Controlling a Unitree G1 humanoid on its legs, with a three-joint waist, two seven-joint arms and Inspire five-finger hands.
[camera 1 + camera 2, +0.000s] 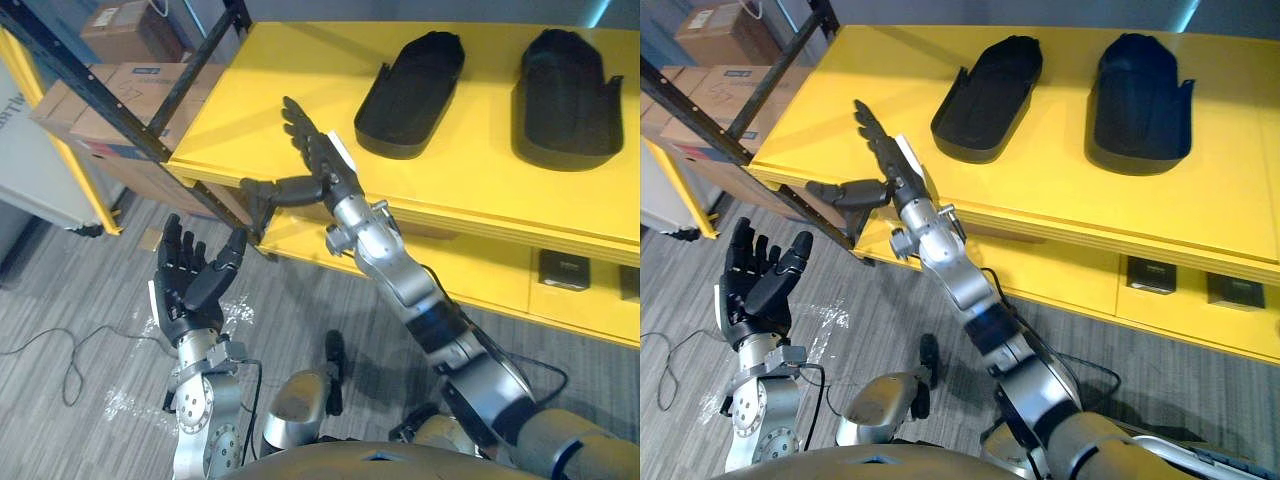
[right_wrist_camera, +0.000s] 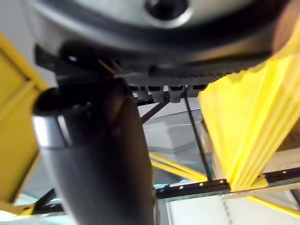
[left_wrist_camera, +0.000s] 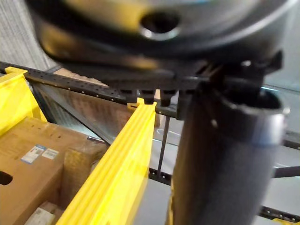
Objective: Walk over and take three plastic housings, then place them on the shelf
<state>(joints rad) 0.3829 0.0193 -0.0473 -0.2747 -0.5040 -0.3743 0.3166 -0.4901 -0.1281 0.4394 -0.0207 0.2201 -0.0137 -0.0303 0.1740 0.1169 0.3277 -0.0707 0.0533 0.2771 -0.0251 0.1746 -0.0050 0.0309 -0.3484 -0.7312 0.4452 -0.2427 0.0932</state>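
Two black plastic housings lie on the yellow shelf (image 1: pixel 290 90): one (image 1: pixel 410 80) near its middle, the other (image 1: pixel 567 92) to its right. My right hand (image 1: pixel 310 150) reaches over the shelf's front left corner, fingers straight, thumb spread out to the side, holding nothing. It is well left of the nearer housing. My left hand (image 1: pixel 190 280) is held up in front of the shelf over the floor, palm inward, fingers relaxed and empty.
A lower yellow shelf (image 1: pixel 480 275) carries small dark boxes (image 1: pixel 563 268). A black metal upright and diagonal brace (image 1: pixel 130 115) stand at the shelf's left end. Cardboard boxes (image 1: pixel 120 110) are stacked behind them. Grey carpet (image 1: pixel 70 300) lies below.
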